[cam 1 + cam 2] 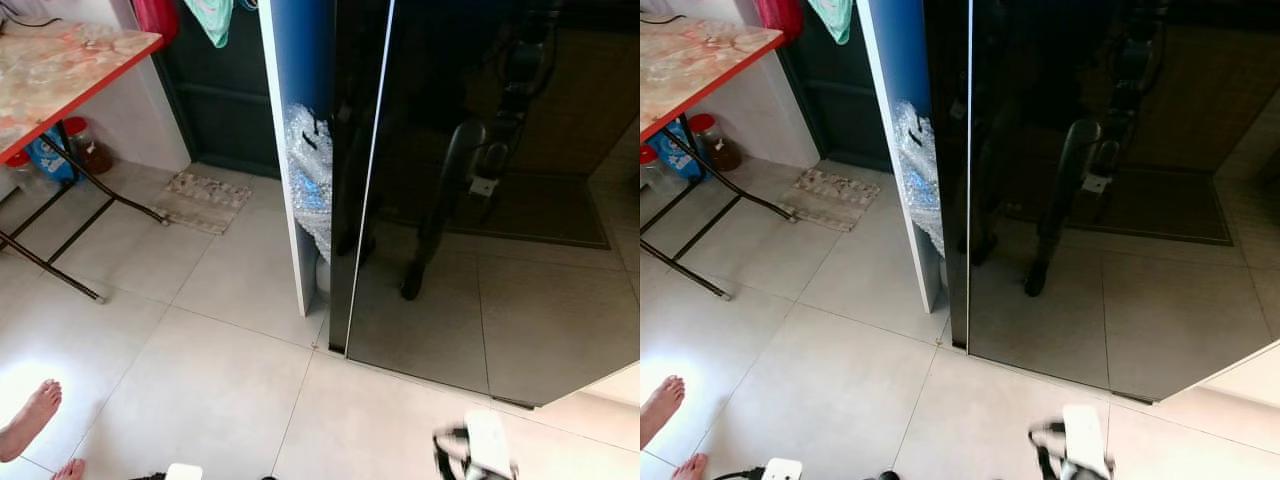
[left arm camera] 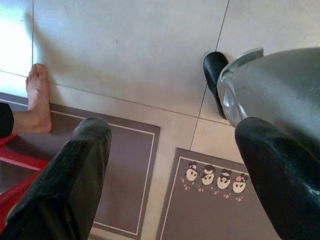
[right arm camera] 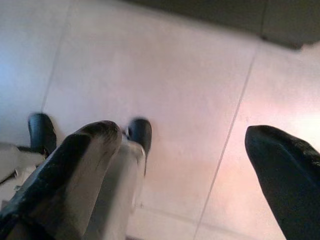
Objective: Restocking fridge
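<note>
The fridge (image 1: 450, 200) stands ahead with two glossy black doors, both closed, and my own reflection shows in them. The seam between the doors runs down near the left side. My left gripper (image 2: 172, 130) hangs low over the tiled floor, its two black fingers (image 2: 75, 175) wide apart with nothing between them. My right gripper (image 3: 182, 135) also points down at the floor, open and empty. Part of my right arm (image 1: 475, 455) shows at the bottom edge of the left eye view, well short of the fridge.
A folding table (image 1: 60, 70) with a red edge stands at the left, jars (image 1: 85, 145) under it. A small mat (image 1: 200, 200) and bubble wrap (image 1: 310, 180) lie beside the fridge. A person's bare feet (image 1: 30, 420) are at my near left. Brown floor mats (image 2: 210, 200) lie below.
</note>
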Controlling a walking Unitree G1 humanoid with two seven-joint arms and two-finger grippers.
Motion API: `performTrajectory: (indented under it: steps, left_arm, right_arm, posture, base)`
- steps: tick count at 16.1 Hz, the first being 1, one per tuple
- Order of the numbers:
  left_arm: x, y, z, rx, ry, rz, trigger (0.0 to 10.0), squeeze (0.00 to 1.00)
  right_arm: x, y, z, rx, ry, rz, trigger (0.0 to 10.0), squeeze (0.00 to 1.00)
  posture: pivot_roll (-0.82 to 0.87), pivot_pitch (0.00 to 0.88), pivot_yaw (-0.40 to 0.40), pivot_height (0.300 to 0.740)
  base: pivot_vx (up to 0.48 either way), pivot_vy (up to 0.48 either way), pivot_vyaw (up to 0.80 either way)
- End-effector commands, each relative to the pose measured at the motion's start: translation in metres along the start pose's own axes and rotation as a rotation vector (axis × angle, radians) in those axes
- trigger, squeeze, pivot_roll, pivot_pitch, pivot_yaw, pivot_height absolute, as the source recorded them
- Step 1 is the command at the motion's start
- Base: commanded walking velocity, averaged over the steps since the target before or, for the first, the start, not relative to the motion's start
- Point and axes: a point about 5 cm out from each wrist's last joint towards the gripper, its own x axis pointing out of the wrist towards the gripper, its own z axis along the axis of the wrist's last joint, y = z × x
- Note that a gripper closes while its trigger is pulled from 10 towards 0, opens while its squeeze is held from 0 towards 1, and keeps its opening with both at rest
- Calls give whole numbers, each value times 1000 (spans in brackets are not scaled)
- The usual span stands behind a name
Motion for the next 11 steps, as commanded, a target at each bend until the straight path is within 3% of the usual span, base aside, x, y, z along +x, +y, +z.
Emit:
performTrajectory:
  steps: [1, 5, 11]
  left_arm:
    - [-4, 4, -17, 21, 60, 1, 10000, 0]
    - [-6, 8, -23, 29, 75, 0, 10000, 0]
    - [-5, 4, -20, 24, 75, -4, 10000, 0]
  right_arm:
    - [-2, 3, -12, 30, 24, -1, 10000, 0]
    - [-2, 8, -18, 35, 32, 12, 10000, 0]
    - [-3, 13, -23, 68, 47, 32, 10000, 0]
  posture:
    - [24, 146, 15, 740]
    - [24, 138, 16, 740]
    - [32, 152, 14, 740]
  base:
    - [0, 0, 544]
    - [0, 0, 773]
    - [0, 0, 0]
